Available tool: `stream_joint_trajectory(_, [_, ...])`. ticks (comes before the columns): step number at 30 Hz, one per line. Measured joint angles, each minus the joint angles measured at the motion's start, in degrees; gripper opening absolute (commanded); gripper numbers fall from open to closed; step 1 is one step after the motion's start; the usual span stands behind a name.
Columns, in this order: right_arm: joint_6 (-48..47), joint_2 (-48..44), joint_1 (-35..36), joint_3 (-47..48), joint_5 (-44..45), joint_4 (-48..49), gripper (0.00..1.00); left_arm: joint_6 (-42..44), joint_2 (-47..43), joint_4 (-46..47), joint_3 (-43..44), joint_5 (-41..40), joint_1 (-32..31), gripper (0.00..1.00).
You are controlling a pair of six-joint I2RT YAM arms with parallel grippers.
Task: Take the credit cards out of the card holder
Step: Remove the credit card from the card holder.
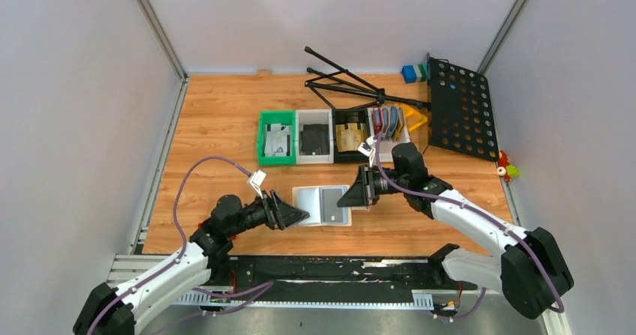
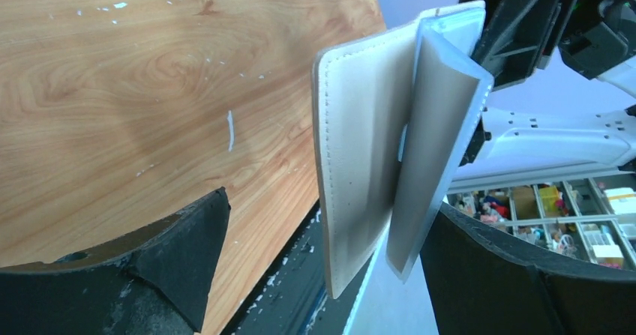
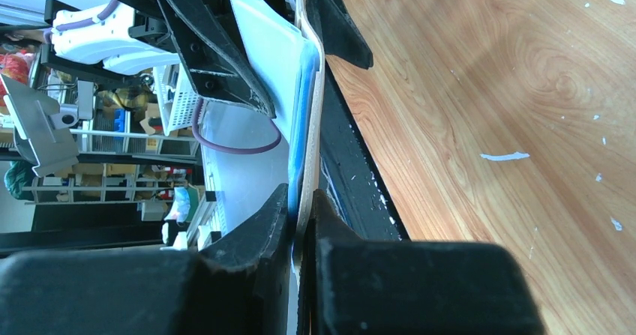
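Matt, seemingly leather card holder (image 2: 352, 148)

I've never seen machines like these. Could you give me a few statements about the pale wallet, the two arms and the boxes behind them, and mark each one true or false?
1. The right tool is clamped on the pale grey-blue folding card holder. True.
2. The left tool is squeezed shut on the holder. False: its fingers stand wide apart, with the holder between them.
3. A green plastic bin sits at the left end of the row of bins. True.
4. The dark grey card lies in the green bin. False: in the top view it shows inside the right half of the opened holder.
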Motion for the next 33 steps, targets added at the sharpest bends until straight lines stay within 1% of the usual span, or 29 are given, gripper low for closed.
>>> stream_joint_trajectory(2, [0.6, 0.9, 0.0, 0.0, -0.3, 1.4, 0.00, -0.6, 0.2, 1.2, -0.2, 0.8, 0.0, 0.82])
stream_joint_trajectory(4, [1.3, 1.6, 0.0, -0.4, -0.7, 2.6, 0.01, -1.1, 0.7, 3.9, -0.2, 1.9, 0.0, 0.67])
stream_joint_trajectory(5, [1.5, 1.9, 0.0, -0.6, -0.7, 2.9, 0.01, -1.5, 1.0, 5.5, -0.2, 2.4, 0.0, 0.58])
stream_joint_trajectory(8, [1.9, 2.1, 0.2, -0.7, -0.6, 3.2, 0.05, -2.4, 2.0, 9.7, -0.2, 3.6, 0.0, 0.21])
stream_joint_trajectory(9, [1.9, 2.1, 0.3, -0.7, -0.4, 3.4, 0.08, -2.5, 2.6, 11.1, -0.2, 4.0, 0.0, 0.10])
stream_joint_trajectory(10, [2.1, 2.1, 0.5, -0.7, -0.3, 3.5, 0.11, -2.8, 3.1, 12.2, -0.2, 4.3, 0.0, 0.02])
stream_joint_trajectory(11, [2.1, 2.1, 0.7, -0.7, -0.1, 3.5, 0.22, -2.6, 3.9, 13.4, -0.2, 4.7, 0.0, 0.00])
stream_joint_trajectory(13, [2.6, 2.4, 1.0, -0.7, 0.5, 3.6, 0.47, -2.5, 5.5, 14.6, -0.2, 5.3, 0.0, 0.00])
stream_joint_trajectory(14, [2.8, 2.6, 1.2, -0.8, 0.8, 4.0, 0.57, -2.5, 6.1, 14.9, -0.2, 5.4, 0.0, 0.00])
stream_joint_trajectory(15, [3.3, 2.7, 1.4, -1.1, 1.2, 4.4, 0.61, -2.5, 6.7, 15.0, -0.2, 5.4, 0.0, 0.00])
stream_joint_trajectory(16, [3.8, 2.7, 1.5, -1.7, 1.6, 5.0, 0.62, -2.7, 6.9, 15.0, -0.2, 5.5, 0.0, 0.00])
stream_joint_trajectory(18, [4.7, 2.6, 1.6, -3.5, 2.5, 6.8, 0.60, -3.0, 6.3, 15.3, -0.3, 5.1, 0.0, 0.00])
stream_joint_trajectory(21, [6.6, 2.2, 1.6, -7.4, 4.0, 9.3, 0.53, -3.7, 3.6, 15.6, -0.8, 4.1, 0.0, 0.00])
stream_joint_trajectory(22, [7.2, 1.6, 1.6, -8.7, 4.7, 9.7, 0.49, -3.9, 2.3, 15.4, -0.9, 3.5, 0.0, 0.00])
stream_joint_trajectory(24, [8.0, 0.2, 1.6, -10.6, 5.9, 10.0, 0.43, -4.2, 0.1, 15.0, -1.0, 2.6, 0.0, 0.00])
stream_joint_trajectory(27, [8.9, -2.0, 1.6, -11.6, 7.0, 10.4, 0.38, -4.4, -1.6, 14.8, -1.0, 1.8, 0.0, 0.00])
stream_joint_trajectory(29, [9.2, -3.4, 1.6, -11.7, 7.4, 10.9, 0.37, -4.5, -1.6, 14.8, -1.0, 1.8, 0.0, 0.00])
stream_joint_trajectory(31, [9.3, -4.3, 1.6, -11.7, 7.7, 11.6, 0.37, -4.6, -1.0, 14.8, -1.0, 1.9, 0.0, 0.00])
stream_joint_trajectory(33, [9.2, -4.7, 1.6, -11.7, 7.9, 11.8, 0.52, -5.0, 0.2, 15.0, -1.0, 2.3, 0.0, 0.00])
